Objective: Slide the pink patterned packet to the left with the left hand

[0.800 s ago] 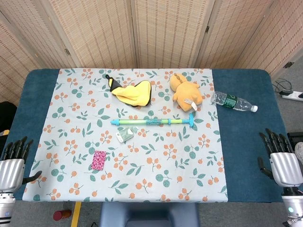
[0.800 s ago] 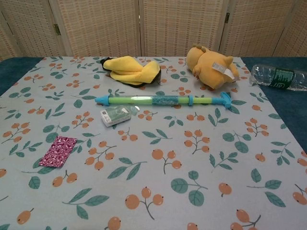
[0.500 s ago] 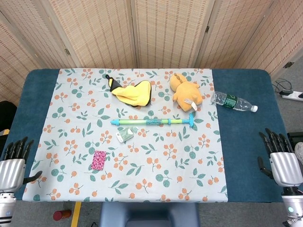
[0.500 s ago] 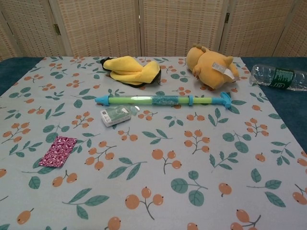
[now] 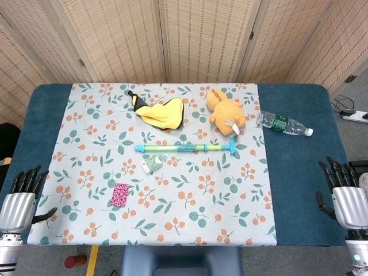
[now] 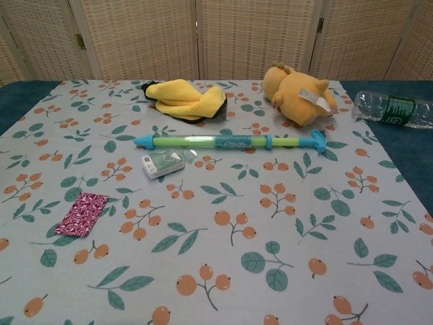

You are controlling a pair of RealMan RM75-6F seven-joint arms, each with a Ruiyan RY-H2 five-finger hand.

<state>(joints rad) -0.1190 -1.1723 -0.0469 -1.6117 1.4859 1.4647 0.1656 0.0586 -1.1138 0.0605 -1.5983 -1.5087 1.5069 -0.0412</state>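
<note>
Your left hand (image 5: 18,202), fingers spread and empty, is moving well apart from the flat pink patterned packet (image 5: 119,194), so nothing is sliding.

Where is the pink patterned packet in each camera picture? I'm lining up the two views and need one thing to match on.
Head view: the pink patterned packet lies lower left of centre on the floral cloth.
Chest view: the packet lies at the left edge, about midway down.
Shared landmark: the small clear packet lies up and to the right of it in both.
</note>
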